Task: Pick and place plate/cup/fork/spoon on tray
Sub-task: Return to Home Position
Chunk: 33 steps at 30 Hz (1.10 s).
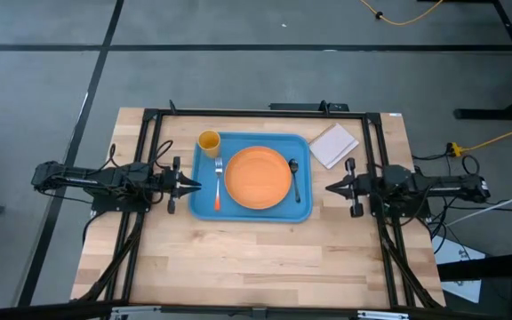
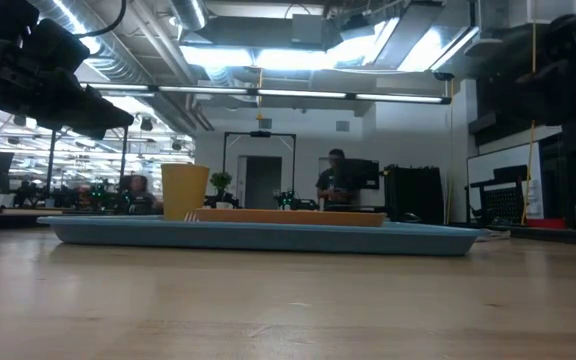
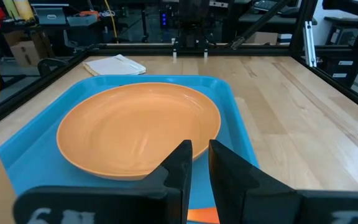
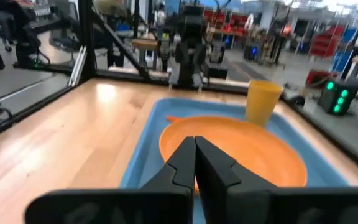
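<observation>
The plate [image 1: 258, 177], cup [image 1: 209, 141], fork [image 1: 219, 182] and spoon [image 1: 295, 178] are on the tray [image 1: 204, 206]. The left gripper [image 1: 194, 185] and right gripper [image 1: 330, 188], the left slightly open, the right closed, both empty, wait beside it; I would draw them outward, level.

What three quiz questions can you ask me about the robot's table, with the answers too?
1. True or false: the cup stands on top of the plate.
2. Which thing lies on the side of the plate nearest the right gripper? A a knife, B the spoon, C the cup.
3. How many things sit on the tray?

Key:
1. False. It stands on the tray, beside the plate.
2. B.
3. Four.
</observation>
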Available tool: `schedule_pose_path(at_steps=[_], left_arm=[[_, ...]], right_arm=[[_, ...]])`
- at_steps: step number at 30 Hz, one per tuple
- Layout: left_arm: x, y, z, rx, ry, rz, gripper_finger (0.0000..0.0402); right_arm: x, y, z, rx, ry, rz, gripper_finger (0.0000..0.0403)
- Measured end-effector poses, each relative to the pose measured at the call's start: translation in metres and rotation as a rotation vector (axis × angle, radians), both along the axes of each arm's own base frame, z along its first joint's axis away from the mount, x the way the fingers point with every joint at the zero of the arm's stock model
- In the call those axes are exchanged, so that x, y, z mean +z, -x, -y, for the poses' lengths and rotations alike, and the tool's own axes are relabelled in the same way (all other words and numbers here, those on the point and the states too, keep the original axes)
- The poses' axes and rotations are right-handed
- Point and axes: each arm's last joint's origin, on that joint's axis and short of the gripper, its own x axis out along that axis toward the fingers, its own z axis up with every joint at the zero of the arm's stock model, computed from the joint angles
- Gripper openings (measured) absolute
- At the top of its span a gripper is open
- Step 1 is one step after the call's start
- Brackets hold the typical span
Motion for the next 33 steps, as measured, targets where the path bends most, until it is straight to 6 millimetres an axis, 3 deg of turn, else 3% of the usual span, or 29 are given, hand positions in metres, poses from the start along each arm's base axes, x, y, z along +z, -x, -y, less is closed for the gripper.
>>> schedule_pose_path(at_steps=[6,23,33], left_arm=[[0.0,0.0,0.0,0.0,0.0,0.0,0.0047],[0.0,0.0,0.0,0.0,0.0,0.0,0.0047],[0.0,0.0,0.0,0.0,0.0,0.0,0.0047]], right_arm=[[-0.006,-0.004,0.001,-0.029,-0.046,-0.071,0.0014],[0.003,0.002,0.001,-0.03,0.005,0.041,0.0014],[0.006,0.004,0.001,-0.011,-0.063,0.067,0.0014]])
